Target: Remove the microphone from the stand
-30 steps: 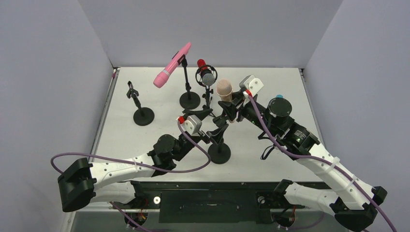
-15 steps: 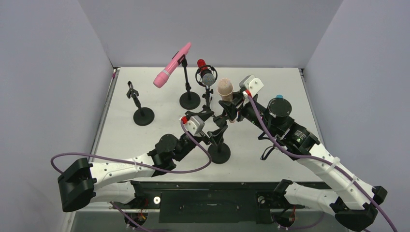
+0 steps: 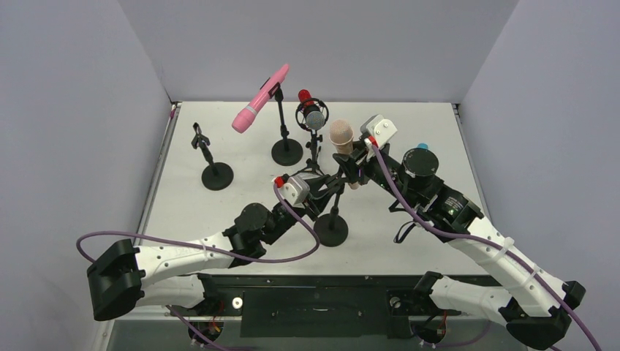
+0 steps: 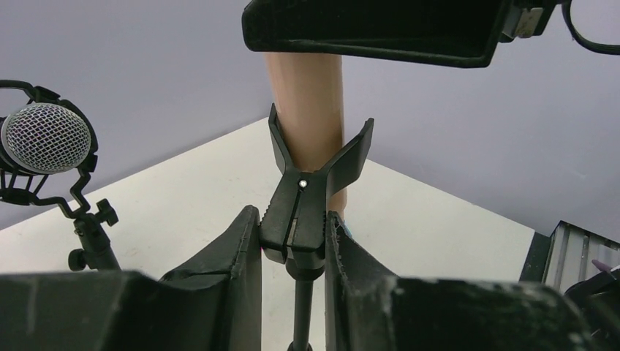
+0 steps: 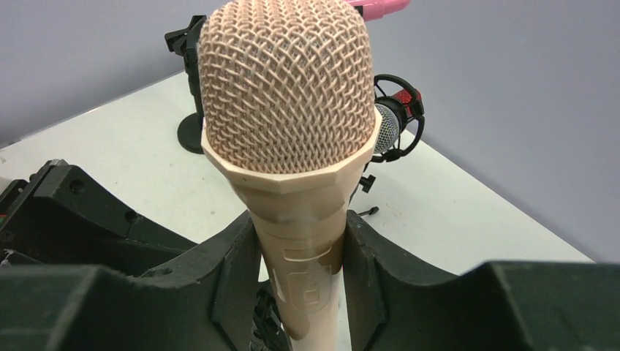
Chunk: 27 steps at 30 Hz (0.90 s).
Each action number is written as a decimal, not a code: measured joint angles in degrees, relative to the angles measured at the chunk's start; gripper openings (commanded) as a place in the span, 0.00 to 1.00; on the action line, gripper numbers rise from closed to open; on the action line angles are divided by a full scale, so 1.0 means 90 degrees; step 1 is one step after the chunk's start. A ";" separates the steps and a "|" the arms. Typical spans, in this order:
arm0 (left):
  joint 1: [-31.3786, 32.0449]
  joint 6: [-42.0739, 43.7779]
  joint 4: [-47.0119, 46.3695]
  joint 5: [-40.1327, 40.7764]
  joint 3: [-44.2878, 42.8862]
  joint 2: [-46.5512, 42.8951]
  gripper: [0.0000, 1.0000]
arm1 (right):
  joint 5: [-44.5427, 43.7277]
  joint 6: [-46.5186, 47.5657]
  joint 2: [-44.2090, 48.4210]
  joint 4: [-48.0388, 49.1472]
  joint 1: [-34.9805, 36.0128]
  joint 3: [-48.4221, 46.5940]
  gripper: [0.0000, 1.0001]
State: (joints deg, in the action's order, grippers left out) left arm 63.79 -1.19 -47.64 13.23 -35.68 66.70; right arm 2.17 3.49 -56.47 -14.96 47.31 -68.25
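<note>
The beige microphone is standing upright at the centre of the top view, its handle sitting in the spring clip of the black stand. The right gripper is clamping the handle just below the mesh head. The left gripper is squeezing the clip's lower levers, closed tight on them.

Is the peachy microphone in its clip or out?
In: the microphone sits between the prongs of the clip. The left gripper pinches it; the right gripper holds the microphone.
</note>
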 measured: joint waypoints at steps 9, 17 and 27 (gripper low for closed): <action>-0.0002 0.0066 0.0143 0.0029 0.0036 -0.0124 0.00 | -0.0333 -0.0010 -0.0010 -0.0328 0.0053 -0.0335 0.00; -0.0002 0.0066 0.0165 0.0100 0.0119 -0.0228 0.00 | -0.1025 -0.0243 -0.0010 -0.0959 0.0053 -0.1409 0.00; -0.0002 0.0092 0.0355 0.0121 0.0104 -0.0345 0.83 | -0.1877 -0.0937 -0.0211 -0.1812 -0.0775 -0.1569 0.00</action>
State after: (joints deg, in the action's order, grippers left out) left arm 63.77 -0.36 -44.45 14.33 -34.74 63.59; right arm -14.72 -4.95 -58.37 -31.27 40.34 -82.37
